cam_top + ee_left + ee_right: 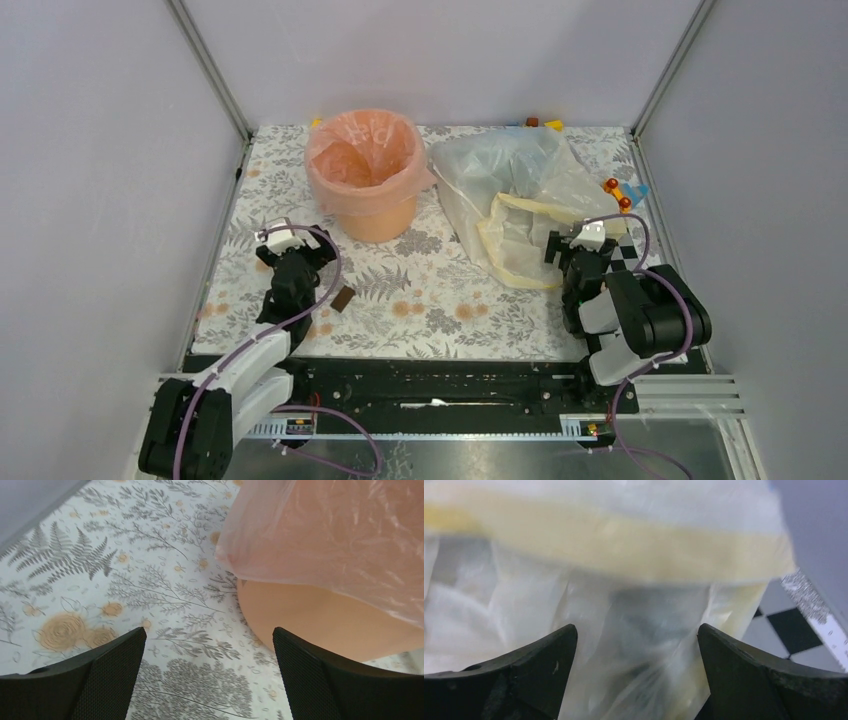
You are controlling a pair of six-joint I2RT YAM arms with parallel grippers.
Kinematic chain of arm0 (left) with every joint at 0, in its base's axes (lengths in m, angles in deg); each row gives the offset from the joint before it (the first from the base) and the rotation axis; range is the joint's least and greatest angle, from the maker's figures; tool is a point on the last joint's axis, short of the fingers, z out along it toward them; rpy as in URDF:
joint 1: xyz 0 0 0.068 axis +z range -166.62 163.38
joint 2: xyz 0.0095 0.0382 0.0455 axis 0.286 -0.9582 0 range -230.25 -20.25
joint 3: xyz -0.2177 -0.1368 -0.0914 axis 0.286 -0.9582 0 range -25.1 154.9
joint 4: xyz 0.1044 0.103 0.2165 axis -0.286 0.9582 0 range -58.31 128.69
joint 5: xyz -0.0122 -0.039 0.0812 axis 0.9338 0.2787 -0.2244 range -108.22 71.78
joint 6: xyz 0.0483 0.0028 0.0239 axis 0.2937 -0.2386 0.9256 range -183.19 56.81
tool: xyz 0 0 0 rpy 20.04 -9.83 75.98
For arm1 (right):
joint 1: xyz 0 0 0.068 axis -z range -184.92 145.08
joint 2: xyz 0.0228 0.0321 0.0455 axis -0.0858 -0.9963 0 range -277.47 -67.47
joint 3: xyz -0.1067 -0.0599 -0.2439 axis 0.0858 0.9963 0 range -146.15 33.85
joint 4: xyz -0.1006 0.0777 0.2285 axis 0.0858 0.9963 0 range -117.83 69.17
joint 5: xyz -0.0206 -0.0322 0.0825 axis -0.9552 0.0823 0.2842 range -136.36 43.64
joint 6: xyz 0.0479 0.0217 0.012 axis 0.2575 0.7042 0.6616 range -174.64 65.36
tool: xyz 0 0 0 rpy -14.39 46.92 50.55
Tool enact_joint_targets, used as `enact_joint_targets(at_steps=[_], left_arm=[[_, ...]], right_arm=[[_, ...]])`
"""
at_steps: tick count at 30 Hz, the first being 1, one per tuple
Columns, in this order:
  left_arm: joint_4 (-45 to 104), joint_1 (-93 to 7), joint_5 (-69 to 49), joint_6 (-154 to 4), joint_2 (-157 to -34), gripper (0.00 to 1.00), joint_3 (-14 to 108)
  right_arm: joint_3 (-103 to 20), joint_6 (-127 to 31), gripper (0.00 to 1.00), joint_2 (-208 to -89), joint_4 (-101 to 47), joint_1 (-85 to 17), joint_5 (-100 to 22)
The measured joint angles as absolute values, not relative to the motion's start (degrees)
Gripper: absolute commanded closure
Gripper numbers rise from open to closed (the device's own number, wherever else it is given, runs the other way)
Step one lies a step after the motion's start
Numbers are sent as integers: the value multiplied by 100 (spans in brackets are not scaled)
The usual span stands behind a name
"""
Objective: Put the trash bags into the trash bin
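Trash bin [378, 215] lined with pink bag [362, 150]; both grippers released

Far side, a little left of centre, on the fern-and-flower tablecloth [420, 290]: upright, peach-orange, tapered. Inside it, spread open as a liner, with the crinkled mouth turned down over the rim and hanging partway along the outer wall. In the left wrist view, that translucent skirt over the smooth orange side, a bare band of wall below it.

Left gripper [295, 250]: near the bin's near-left side, apart from it, pointed toward it over the cloth. Jaws spread wide, nothing between the fingers [95, 680] but printed leaves.

Right gripper [565, 250]: at the near edge of the pale yellow-edged bag [520, 240], jaws likewise wide apart and clamped on nothing. From its wrist camera, crumpled film close below and ahead, with a blurred yellow band across the top; cannot tell whether the fingertips touch the plastic.

Right of the bin, just beside it: clear whitish bag [510, 160], heaped, with its yellow-edged mouth open on its near side. At the right edge of that heap, a black-and-white checkered board [791, 627]. Beyond, by the right wall, small orange balls [618, 194] with a blue piece. On the cloth between the arms, nearer the left, a small brown flat scrap [343, 298].
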State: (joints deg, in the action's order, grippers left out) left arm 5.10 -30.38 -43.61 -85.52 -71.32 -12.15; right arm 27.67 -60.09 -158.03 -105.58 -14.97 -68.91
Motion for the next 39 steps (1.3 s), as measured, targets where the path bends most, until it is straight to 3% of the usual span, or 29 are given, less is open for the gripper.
enact_joint_targets(at_steps=[5,10,15,21,39], left_arm=[[-773,-2795,-4256,-7734,-7750,1,-1525],[-1689,-2402,-3773,-7234,-9214,1,-1486],[-1584,-2297,-3191,-6930,-9990,11,-942],[-2222,-2183,-2621,-6648,-10456,2,-649],[-3123,-1943,-2299,-6644,-10707,1,-1029]], right_arm=[[2328,-5756,0,-15782,-10451,-1215,-6871],[2262,-5623,0,-15782,-10167,-1114,-6764],[2256,-5577,0,-15782,-10047,-1090,-6720],[2254,-5561,0,-15782,-10034,-1088,-6666],[2254,-5561,0,-15782,-10034,-1088,-6664]])
